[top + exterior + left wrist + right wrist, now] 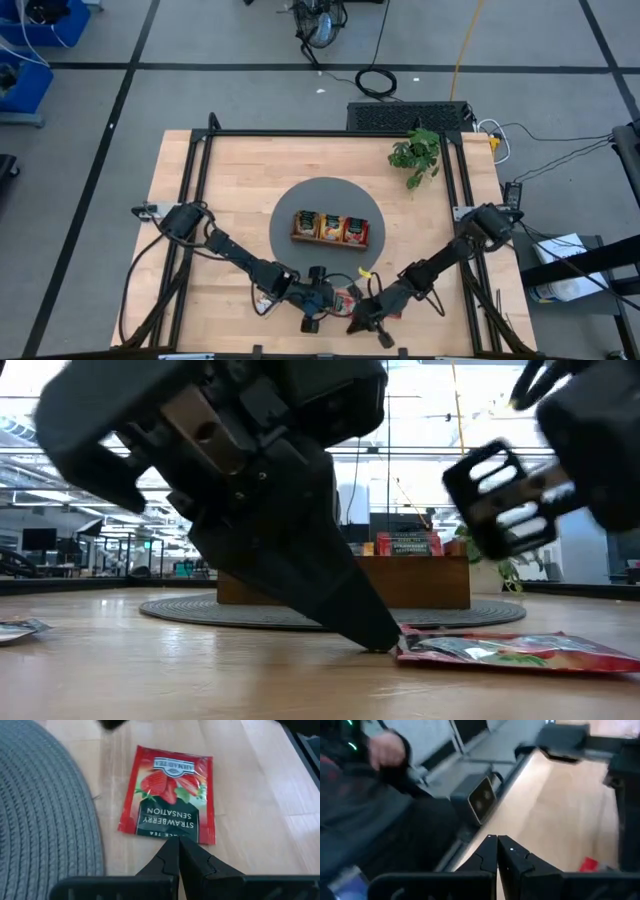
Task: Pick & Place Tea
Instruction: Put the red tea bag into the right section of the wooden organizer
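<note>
Because the red strawberry sachet (169,800) lies flat on the bare wood, just off the edge of the grey round mat (45,800), nothing of it stands up for fingers to close around, and that seems to be why the left gripper (176,851) comes at it low and slanted, tips pressed together into a single wedge. Those tips sit right at the sachet's near edge, at or nearly touching it; from table height the point (385,643) meets the wood just where the foil begins, though I cannot tell for sure whether it has slipped under. It holds nothing. My guess is that it means to nudge or lift an edge before taking hold. To the left of the sachet from this gripper, on the mat, stands the wooden tray (330,238) with sachets already upright in its compartments. The right gripper (497,851) hangs just beside the left one, raised off the table, likewise closed tight and empty, pointing towards the table's edge.
</note>
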You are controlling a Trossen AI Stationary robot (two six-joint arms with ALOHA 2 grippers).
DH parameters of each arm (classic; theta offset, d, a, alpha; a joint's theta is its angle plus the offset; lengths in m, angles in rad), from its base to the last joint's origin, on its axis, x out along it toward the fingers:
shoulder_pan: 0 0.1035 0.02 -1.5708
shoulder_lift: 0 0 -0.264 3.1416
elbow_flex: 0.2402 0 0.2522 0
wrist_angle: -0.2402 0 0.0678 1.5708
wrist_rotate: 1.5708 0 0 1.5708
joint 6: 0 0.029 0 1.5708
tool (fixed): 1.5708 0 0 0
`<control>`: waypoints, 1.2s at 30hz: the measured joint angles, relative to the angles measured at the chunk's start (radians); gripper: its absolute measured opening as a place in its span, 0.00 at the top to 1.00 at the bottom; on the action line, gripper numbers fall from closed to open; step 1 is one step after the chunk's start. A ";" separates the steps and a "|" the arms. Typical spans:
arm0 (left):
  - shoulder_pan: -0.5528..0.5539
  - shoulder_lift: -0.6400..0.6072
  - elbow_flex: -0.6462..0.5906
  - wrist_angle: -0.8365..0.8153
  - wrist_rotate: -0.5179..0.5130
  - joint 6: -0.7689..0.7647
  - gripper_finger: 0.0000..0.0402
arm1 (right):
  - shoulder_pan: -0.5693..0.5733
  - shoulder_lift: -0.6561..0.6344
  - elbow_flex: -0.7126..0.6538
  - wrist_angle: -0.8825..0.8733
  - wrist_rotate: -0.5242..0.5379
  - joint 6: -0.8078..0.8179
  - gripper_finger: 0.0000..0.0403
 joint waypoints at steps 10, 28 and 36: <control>-0.010 0.001 -0.001 0.012 0.016 -0.009 0.98 | 0.036 -0.031 0.001 -0.335 0.217 0.049 1.00; 0.006 -0.049 -0.004 -0.024 -0.005 -0.088 0.81 | 0.023 0.004 -0.143 -0.275 0.290 0.210 1.00; 0.069 -0.052 -0.004 -0.042 -0.034 -0.233 0.52 | 0.023 0.044 -0.155 -0.217 0.287 0.228 1.00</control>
